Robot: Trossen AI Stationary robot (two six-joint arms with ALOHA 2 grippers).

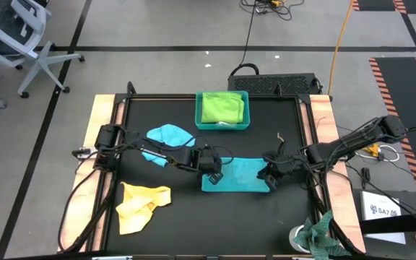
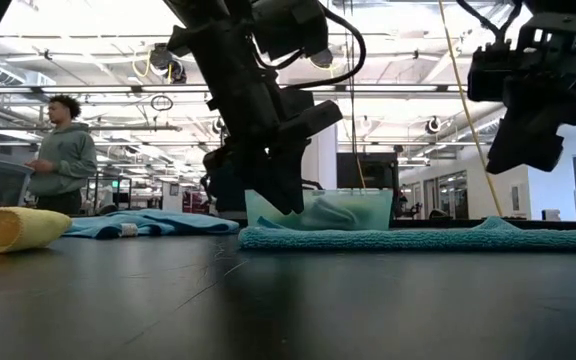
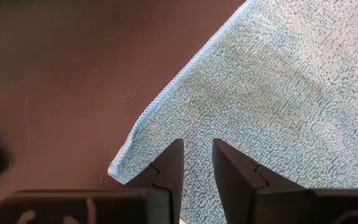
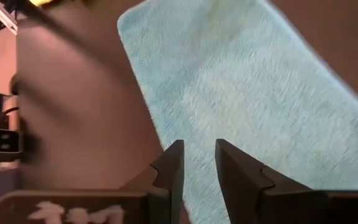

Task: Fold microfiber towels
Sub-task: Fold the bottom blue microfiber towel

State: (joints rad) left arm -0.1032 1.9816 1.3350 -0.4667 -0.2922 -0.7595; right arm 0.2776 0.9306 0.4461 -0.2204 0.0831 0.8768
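A turquoise towel (image 1: 237,175) lies flat on the black table (image 1: 280,130), folded into a long strip, with a gripper at each short end. The left gripper (image 3: 195,163) sits low over the strip's left end; its jaws stand a little apart with only a narrow gap, and the towel's corner lies just beside and beneath them, not pinched. The right gripper (image 4: 199,163) hangs above the strip's right end, clear of the cloth in the low view; its jaws are likewise slightly parted and hold nothing, the towel spreading out ahead of them.

Well away from both sets of jaws, a light blue towel (image 1: 168,137) and a yellow towel (image 1: 141,204) lie crumpled, and a lime green towel (image 1: 222,107) sits in a teal tray (image 1: 222,127).

This looks like a fold just laid down and released. The next move probably calls for lowering the jaws onto one short end, pinching both corners and carrying them across to halve the strip
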